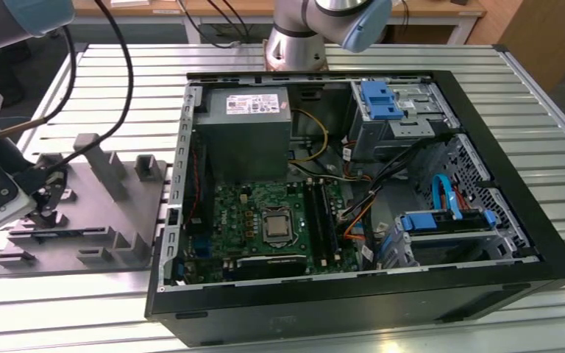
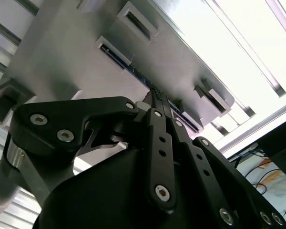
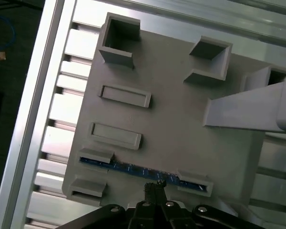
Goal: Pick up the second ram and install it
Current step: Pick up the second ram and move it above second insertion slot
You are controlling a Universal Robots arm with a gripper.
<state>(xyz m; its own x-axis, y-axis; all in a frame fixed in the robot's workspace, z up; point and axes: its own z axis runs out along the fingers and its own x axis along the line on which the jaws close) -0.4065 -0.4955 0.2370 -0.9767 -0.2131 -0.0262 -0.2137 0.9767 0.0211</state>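
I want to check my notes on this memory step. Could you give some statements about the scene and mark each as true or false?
1. The second ram stands on edge in the grey tray. True.
2. The gripper is inside the computer case. False: it is at the tray, to the exterior view's left of the case.
3. The fingers are closed on the ram near its middle. True.
4. The ram sits in a motherboard slot. False: it is in the tray's holders.
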